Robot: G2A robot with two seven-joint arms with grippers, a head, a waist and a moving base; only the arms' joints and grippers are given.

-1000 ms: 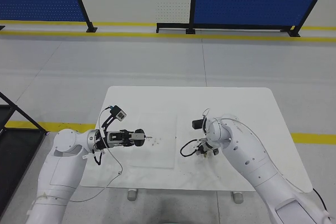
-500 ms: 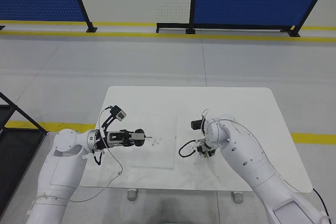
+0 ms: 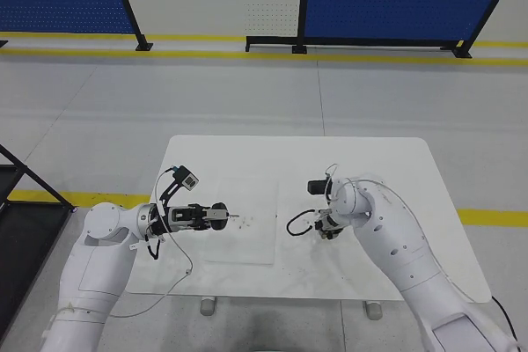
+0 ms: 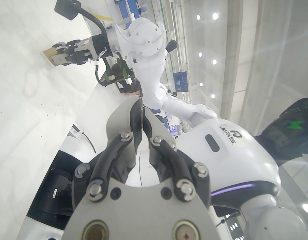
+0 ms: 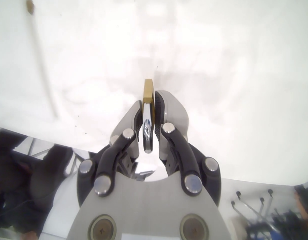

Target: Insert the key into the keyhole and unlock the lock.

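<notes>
Pinching the key (image 4: 142, 112) between fingers drawn almost together, your left gripper (image 4: 141, 107) is sitting nearest to you in the left wrist view. You are seeing the key there as a thin metal strip, edge on. Its head is lying hidden between the pads, and its teeth are too fine for you to make out. Its long axis is running along the fingers, and its tip is pointing out past them, toward the other arm.

Farther off in this same view, the right gripper (image 4: 54, 56) is clamping the brass lock (image 4: 49, 54), which is sticking out beyond the fingertips above the white table (image 4: 24, 88). You cannot tell from here which way the keyhole is facing.

The right wrist view is giving you more of the lock. The fingers are pressing narrowly on its two flat sides, the brass body is pointing away from the wrist, and the chrome shackle (image 5: 147, 131) is running back between the fingers. The lock's long axis is therefore lying along the gripper.

In the top view, you are looking at both arms over the table, well apart. The key's tip is showing as a small sliver pointing at the right arm, while the lock is lying hidden under the right wrist. Key and lock are not touching.
</notes>
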